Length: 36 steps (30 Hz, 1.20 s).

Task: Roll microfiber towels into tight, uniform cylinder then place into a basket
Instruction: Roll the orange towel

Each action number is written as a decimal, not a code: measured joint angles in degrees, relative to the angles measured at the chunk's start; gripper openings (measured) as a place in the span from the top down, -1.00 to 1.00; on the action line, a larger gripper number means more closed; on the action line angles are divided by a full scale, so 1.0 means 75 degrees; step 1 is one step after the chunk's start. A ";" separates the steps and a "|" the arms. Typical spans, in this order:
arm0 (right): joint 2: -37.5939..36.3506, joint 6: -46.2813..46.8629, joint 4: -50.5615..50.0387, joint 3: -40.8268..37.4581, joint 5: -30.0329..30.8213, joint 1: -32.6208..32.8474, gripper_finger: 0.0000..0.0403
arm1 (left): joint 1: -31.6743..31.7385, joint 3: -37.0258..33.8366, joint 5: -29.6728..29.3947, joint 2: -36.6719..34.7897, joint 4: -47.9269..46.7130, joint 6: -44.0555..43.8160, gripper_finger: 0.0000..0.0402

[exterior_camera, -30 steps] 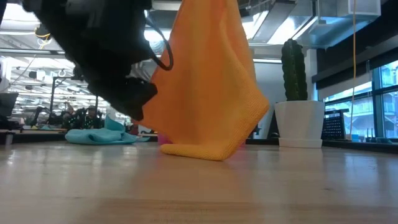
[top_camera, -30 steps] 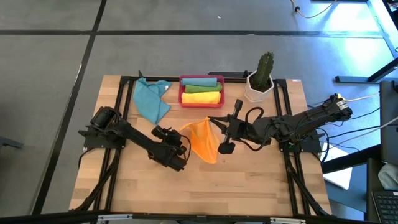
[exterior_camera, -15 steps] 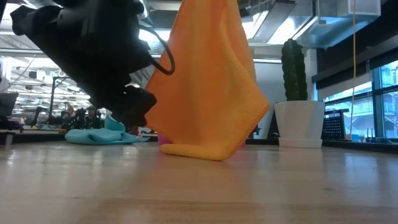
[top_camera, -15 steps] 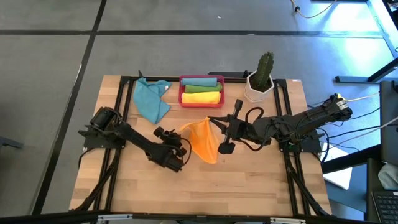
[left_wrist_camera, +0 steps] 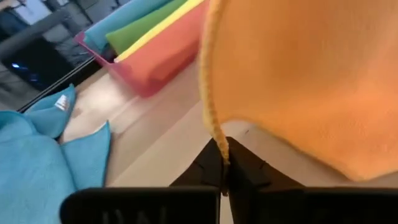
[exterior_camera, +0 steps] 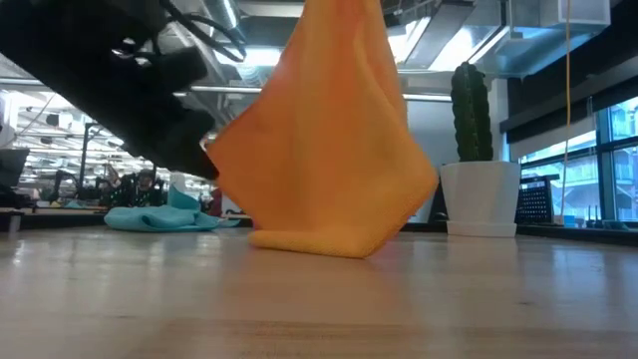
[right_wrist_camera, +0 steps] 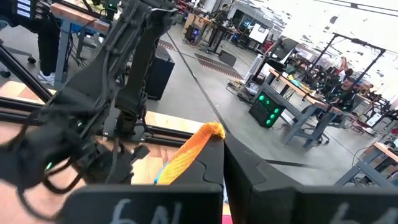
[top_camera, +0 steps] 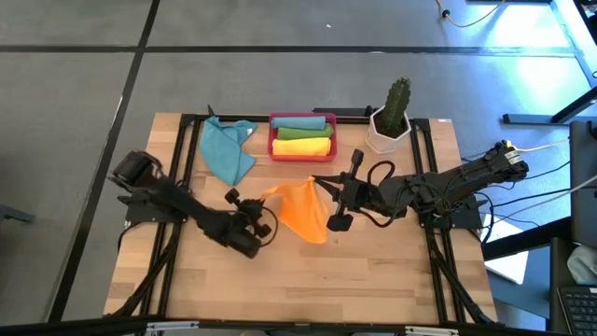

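Observation:
An orange microfiber towel (top_camera: 303,210) hangs at the table's middle, and its lower fold (exterior_camera: 309,241) rests on the wood. My right gripper (top_camera: 319,182) is shut on its top, and my left gripper (top_camera: 270,217) is shut on its left edge. The red basket (top_camera: 301,137) at the far middle holds rolled teal, green and yellow towels. A blue towel (top_camera: 227,149) lies flat, left of the basket. My left gripper pinches the orange towel's hemmed side edge (left_wrist_camera: 214,134) between its two fingers, coming at it from the table's left and slanting down. The edge runs up from the fingers, and the cloth beside it spreads toward the right gripper. My right gripper pinches the towel's top corner (right_wrist_camera: 202,140) between its two fingers, level, from the table's right. The towel hangs below the fingers with its bottom fold on the table.
A white pot with a cactus (top_camera: 390,117) stands right of the basket at the far edge. Bare wood (top_camera: 308,280) lies between the hanging towel and the near edge. Black frame rails (top_camera: 187,131) run along the table's sides.
My left gripper has taken hold of the orange towel's left edge. That edge has barely moved. The top corner and the bottom fold have stayed in place.

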 joint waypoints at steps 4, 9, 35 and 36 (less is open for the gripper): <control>0.0000 -0.0038 0.0017 0.0000 0.0002 0.0000 0.99 | -0.0197 -0.0623 0.0082 -0.0739 0.0877 0.0677 1.00; -0.0083 -0.0272 0.0025 0.0000 0.0000 0.0086 0.99 | -0.0413 -0.0765 0.0154 -0.1571 0.0939 0.1740 1.00; -0.0622 0.2778 -0.2463 0.0000 0.1282 0.2811 0.99 | -0.2842 0.2839 0.0615 -0.4075 -0.2244 0.3912 1.00; -0.0618 0.2994 -0.2486 0.0000 0.1278 0.2941 0.99 | -0.2981 0.2882 0.0629 -0.4056 -0.2232 0.3908 1.00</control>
